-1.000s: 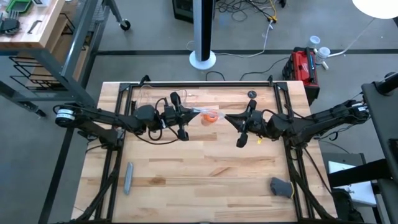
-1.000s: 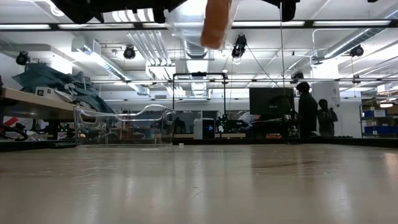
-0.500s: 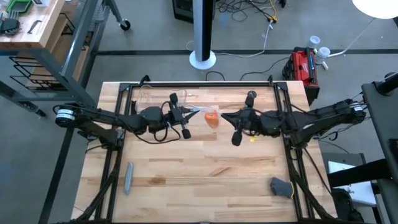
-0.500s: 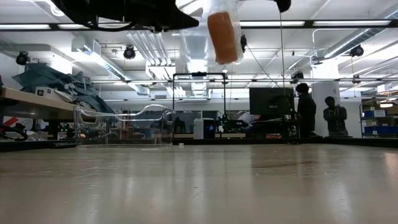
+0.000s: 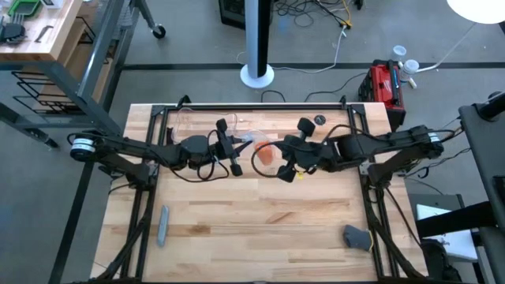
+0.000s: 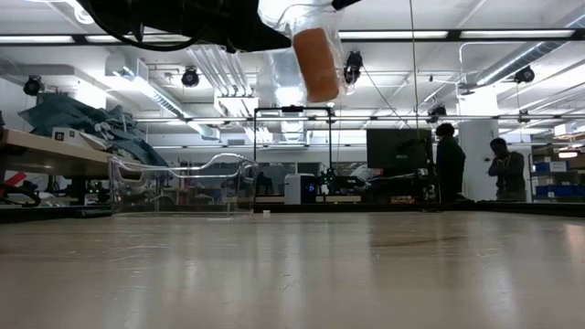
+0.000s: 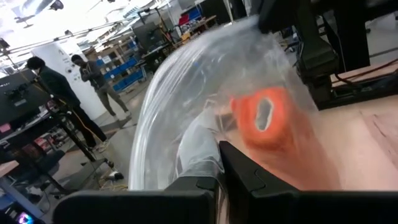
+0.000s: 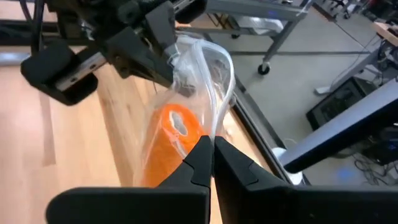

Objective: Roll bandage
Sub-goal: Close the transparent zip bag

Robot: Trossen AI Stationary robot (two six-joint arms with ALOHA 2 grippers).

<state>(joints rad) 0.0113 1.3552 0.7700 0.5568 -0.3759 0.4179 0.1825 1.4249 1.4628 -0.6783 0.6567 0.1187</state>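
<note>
The bandage (image 5: 267, 155) is a stubby orange roll inside a crinkled clear plastic wrap (image 5: 251, 142), hanging well above the table near its far middle. In the low view the bandage (image 6: 315, 62) hangs at the top of the picture inside the wrap (image 6: 302, 23). My left gripper (image 5: 240, 143) is shut on the wrap from the table's left. My right gripper (image 5: 276, 158) is shut on the wrap from the right, close beside the roll. Both wrist views show the bandage (image 7: 264, 118) (image 8: 174, 138) through the plastic. My left gripper pinches a gathered part of the wrap (image 7: 199, 149) between its two fingers, coming roughly level from the table's left. The wrap hangs clear of the table with the roll in it. My right gripper pinches the wrap's looped edge (image 8: 217, 127) beside the roll, between its two shut fingers, from the table's right.
A grey bar (image 5: 162, 225) lies near the front left and a dark grey lump (image 5: 357, 237) at the front right. A clear plastic container (image 6: 183, 187) stands at the far left, and a small black disc (image 5: 319, 120) lies at the far edge. People (image 6: 450, 160) stand in the room behind.
My right gripper has moved toward the table's left, up to the wrapped bandage, and has turned about its wrist on the way. The bandage has swung a little below my left gripper, staying clear of the table.
</note>
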